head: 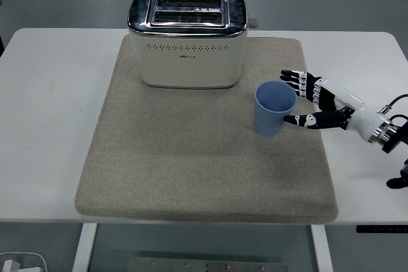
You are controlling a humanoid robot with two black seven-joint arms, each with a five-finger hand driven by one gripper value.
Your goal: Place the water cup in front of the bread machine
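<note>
Blue plastic water cup point(275, 109): upright near the mat's right edge. Your right hand point(313, 102) brackets it, fingers wide, ready to grasp.

a mat point(191, 164) lies on the table point(44, 113), covering its middle. the toaster point(188, 37) stands on the mat's far part, left of centre. the cup point(275, 109) stands upright on the mat, nearer than the toaster and to its right. the right hand point(313, 99) comes in from the right, just beside the cup's right side, over the mat's right edge
</note>
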